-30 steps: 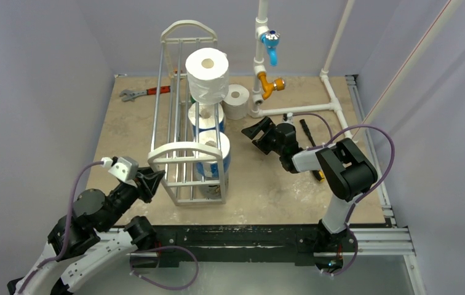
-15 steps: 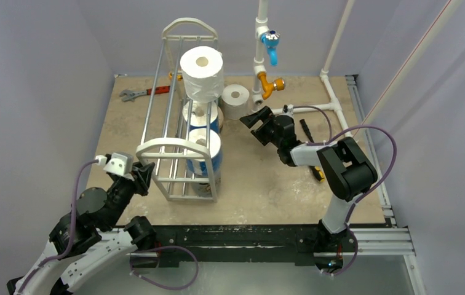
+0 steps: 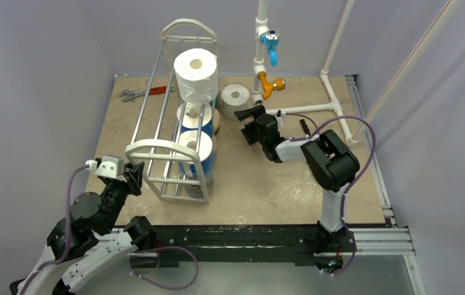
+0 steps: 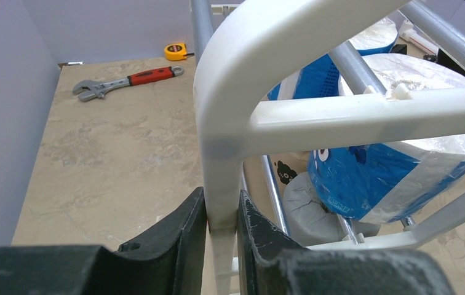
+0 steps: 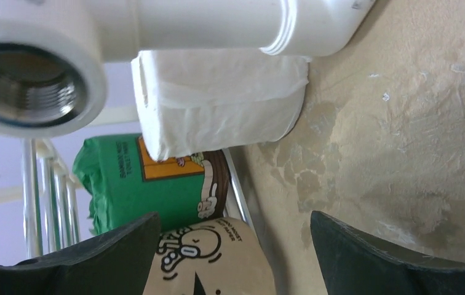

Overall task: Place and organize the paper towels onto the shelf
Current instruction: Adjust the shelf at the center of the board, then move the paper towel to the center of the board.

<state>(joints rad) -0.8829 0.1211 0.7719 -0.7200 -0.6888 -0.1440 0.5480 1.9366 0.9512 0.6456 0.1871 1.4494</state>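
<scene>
The left gripper [image 4: 221, 215] is pinched tight on an upright of the shelf [image 4: 341, 114], at its near end frame. A plain white roll [image 3: 194, 74] sits on top of the shelf toward its far end, and two blue-and-white rolls [image 3: 195, 150] lie inside beneath it. A loose white roll [image 3: 236, 96] stands on the table [image 3: 279, 184] just right of the shelf's far end. The right gripper [image 3: 246, 117] hangs right of the shelf near that roll, jaws wide apart, holding nothing.
</scene>
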